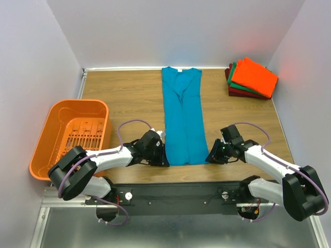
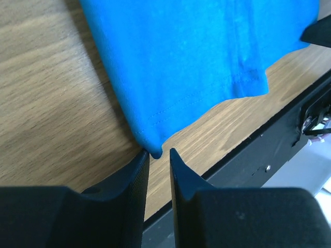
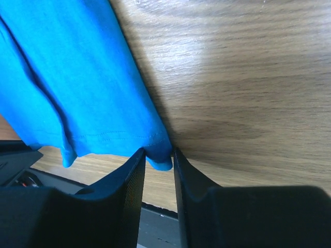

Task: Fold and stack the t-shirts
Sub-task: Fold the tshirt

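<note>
Worktop of brown wood (image 1: 129,93) spreads out in front of both arms, and down its middle lies a teal-blue cloth t-shirt (image 1: 182,119). It is folded lengthwise into a long narrow strip, with its collar and small white neck label (image 1: 179,68) at the far edge and its hem at the near edge. The left tool (image 1: 164,157) sits low at the near left corner of the hem. Seen from its wrist, the black fingertips (image 2: 139,165) stand a narrow way apart. The very tip of the corner rests at the mouth of the gap, against one fingertip only, and bare wood shows between the fingers below it. The right tool (image 1: 211,156) sits just as low at the near right corner. There the stitched corner fills the gap between the fingertips (image 3: 135,165) and touches both, but that tool is still closing on the cloth. Well apart, at the far right corner of the worktop, is a stack of folded t-shirts (image 1: 252,77), bright orange on top, green under it and dark red at the bottom. An orange plastic slotted basket (image 1: 80,102) stands at the left edge of the worktop, beside the left arm.
</note>
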Available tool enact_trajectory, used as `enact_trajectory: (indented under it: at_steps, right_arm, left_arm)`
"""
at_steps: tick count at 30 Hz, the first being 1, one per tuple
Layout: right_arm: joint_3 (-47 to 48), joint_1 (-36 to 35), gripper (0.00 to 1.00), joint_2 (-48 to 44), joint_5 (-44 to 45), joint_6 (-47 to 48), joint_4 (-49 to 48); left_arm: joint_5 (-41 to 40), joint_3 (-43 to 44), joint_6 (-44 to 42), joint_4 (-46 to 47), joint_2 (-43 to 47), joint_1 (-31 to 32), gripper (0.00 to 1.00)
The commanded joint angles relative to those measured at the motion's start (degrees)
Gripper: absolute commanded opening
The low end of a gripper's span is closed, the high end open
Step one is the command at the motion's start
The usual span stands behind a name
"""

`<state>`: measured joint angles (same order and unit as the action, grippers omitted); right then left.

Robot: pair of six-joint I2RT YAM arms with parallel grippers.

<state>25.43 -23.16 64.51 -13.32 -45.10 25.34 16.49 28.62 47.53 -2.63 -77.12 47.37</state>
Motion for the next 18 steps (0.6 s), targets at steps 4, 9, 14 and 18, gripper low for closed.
enact_trajectory:
  at_steps: [4,9,14,18]
  right_arm:
    - [-2.40,0.31,0.26,-1.14,0.40,0.19,0.23]
    - [-3.02,0.31,0.05,-1.76,-0.56,1.50,0.23]
    - [-6.35,0.31,0.01,-4.55,-4.34,2.91,0.23]
    - [-8.47,0.31,0.01,-11.15,-6.98,1.86,1.63]
  left_arm:
    - [-2.95,-0.23,2.30,0.70,-1.19,0.96,0.25]
    - [-3.48,-0.49,2.48,0.70,-0.84,1.76,0.18]
    - [-3.75,-3.39,3.09,0.44,0.13,3.86,0.12]
    - [-4.62,-4.98,5.64,0.79,2.06,6.49,0.00]
